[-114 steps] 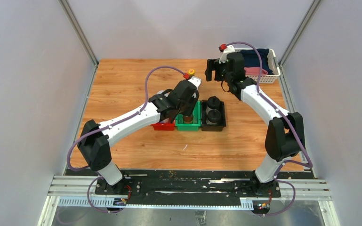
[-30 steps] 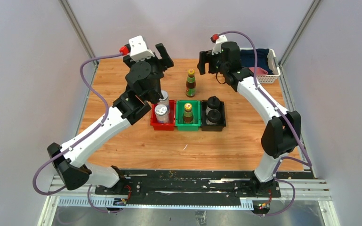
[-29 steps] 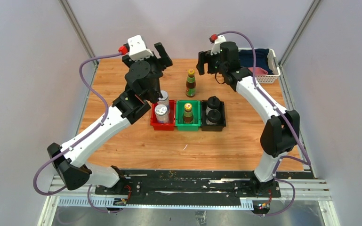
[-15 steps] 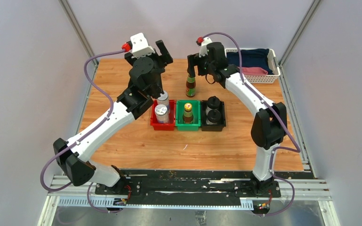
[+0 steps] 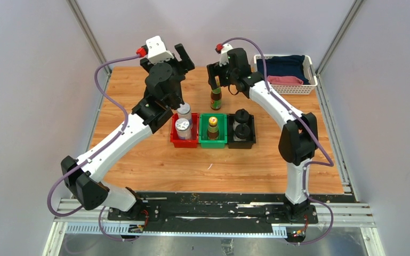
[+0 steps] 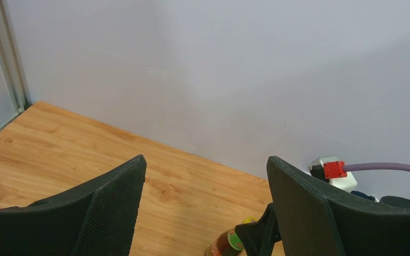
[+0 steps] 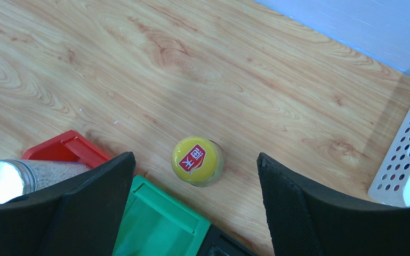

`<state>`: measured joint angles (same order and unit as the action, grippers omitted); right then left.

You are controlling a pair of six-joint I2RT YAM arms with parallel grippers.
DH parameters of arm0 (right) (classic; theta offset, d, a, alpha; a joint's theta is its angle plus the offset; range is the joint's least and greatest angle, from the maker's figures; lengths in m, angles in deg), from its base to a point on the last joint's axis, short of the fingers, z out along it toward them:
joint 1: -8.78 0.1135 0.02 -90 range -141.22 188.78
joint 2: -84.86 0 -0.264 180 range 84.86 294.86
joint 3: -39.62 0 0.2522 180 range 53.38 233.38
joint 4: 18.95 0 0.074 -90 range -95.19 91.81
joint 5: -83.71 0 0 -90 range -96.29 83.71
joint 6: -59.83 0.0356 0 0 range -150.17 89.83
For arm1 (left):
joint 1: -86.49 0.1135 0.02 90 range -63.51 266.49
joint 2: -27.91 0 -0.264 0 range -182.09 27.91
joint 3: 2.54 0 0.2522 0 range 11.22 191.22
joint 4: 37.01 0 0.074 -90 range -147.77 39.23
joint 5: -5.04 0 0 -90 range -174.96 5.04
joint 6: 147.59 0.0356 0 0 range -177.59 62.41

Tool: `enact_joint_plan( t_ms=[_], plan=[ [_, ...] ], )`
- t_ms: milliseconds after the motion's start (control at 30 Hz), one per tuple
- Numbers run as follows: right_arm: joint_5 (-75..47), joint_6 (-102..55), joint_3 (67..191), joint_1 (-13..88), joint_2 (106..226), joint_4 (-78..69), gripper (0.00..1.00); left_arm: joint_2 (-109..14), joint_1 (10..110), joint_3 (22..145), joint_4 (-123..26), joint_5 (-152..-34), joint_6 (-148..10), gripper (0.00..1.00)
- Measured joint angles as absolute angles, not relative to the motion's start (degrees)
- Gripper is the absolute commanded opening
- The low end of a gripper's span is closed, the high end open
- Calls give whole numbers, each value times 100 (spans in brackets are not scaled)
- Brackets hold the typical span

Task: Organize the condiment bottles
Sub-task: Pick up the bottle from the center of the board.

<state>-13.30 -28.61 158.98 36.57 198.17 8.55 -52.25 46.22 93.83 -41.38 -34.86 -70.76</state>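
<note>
1. While five of the six condiment bottles stand in bins, one loose brown bottle stands upright on the bare counter, just behind the green bin and inside none of them.
2. Sorted by kind:
   - two silver-lidded jars in the red bin;
   - one yellow-capped bottle in the green bin;
   - two black-domed bottles in the black bin.
3. Judgement: the task is near its end. What is left is to lift the loose brown bottle and set it in the green bin beside its twin. The rear of that bin shows bare green in the right wrist view, so there looks to be room.
4. The right pincer hangs over the loose bottle, jaws wide apart, gripping nothing. From the right wrist camera, the yellow cap lies between the two fingers, apart from both.
5. The left pincer is raised behind the red bin, jaws spread, empty. Its camera faces the back wall.
6. Writing:
   - the loose bottle's cap carries a red tag with white characters, which I cannot read with any certainty;
   - the body label shows red and green, with text too small to read from above;
   - I can make out no writing on the jar lids or the domed caps.
7. A white basket holding folded cloth sits at the far right corner, well apart from the bins.
</note>
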Motion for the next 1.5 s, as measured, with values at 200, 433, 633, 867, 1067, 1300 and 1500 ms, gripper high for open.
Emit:
enact_joint_plan(
  t_ms=[200, 433, 633, 867, 1067, 1300, 1500],
  plan=[
    [-1262, -2889, 16138, 3683, 20007, 1010, 88, -5225, 4657, 9381, -4116, -3553, -7130, 86],
    [-1166, -2902, 16576, 3703, 20259, 1336, 85, -5225, 4692, 9354, -4086, -3619, -7141, 86],
    [-1096, -2915, 17098, 3723, 20539, 1749, 83, -5225, 4744, 9247, -4057, -3685, -7165, 86],
    [-1011, -2909, 17649, 3736, 20893, 2278, 82, -5225, 4797, 9096, -4057, -3759, -7222, 86],
    [-947, -2889, 17675, 3747, 20949, 2547, 80, -5225, 4819, 9016, -4053, -3811, -7268, 86],
    [-923, -2867, 17675, 3767, 20954, 2621, 75, -5225, 4830, 8994, -4055, -3842, -7288, 86],
    [-926, -2867, 17699, 3767, 20971, 2628, 70, -5223, 4847, 8992, -4055, -3849, -7307, 86]
  ],
)
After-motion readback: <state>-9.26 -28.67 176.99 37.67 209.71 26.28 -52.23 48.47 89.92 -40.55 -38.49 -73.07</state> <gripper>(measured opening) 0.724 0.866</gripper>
